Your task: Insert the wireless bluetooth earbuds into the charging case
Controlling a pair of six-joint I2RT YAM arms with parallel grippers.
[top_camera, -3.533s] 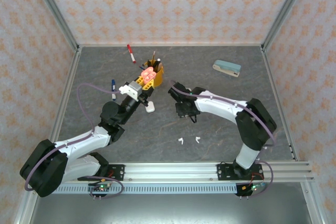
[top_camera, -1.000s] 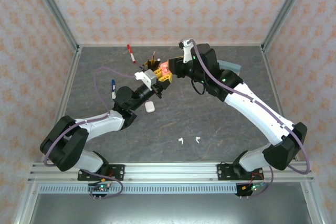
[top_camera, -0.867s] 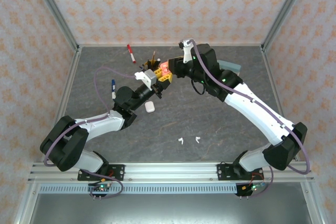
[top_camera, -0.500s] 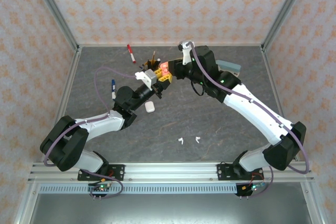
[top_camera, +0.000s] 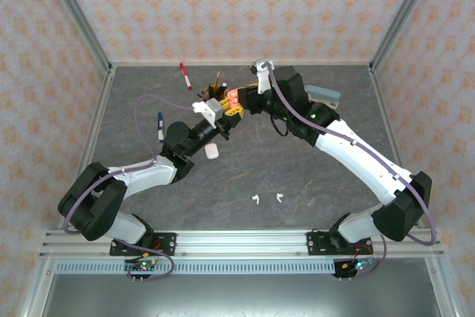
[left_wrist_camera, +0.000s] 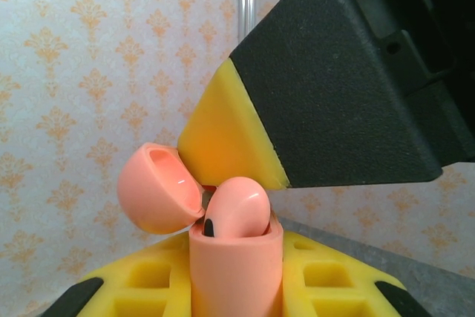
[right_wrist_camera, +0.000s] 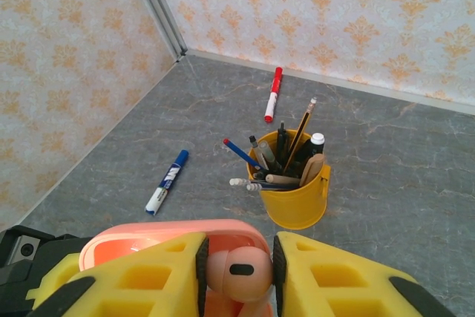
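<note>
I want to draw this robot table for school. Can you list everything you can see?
pink charging case: one, salmon-pink, lid open, held above the table
pink earbud: one, salmon-pink, in the case's mouth
white earbuds: two, white, on the table near the front
white case: one, white, beside the left arm
pen cup: one, yellow, full of pens
red marker: one, near the back wall
blue marker: one, left side
flat box: one, teal-topped, back right
table: one, grey
left fingers: yellow pads, gripping the case
right fingers: yellow pads, pinching the earbud

Pink earbud (right_wrist_camera: 239, 276) between 2 yellow pads (right_wrist_camera: 174, 269) of right gripper (right_wrist_camera: 237, 254), at open pink case (right_wrist_camera: 133, 246).
</note>
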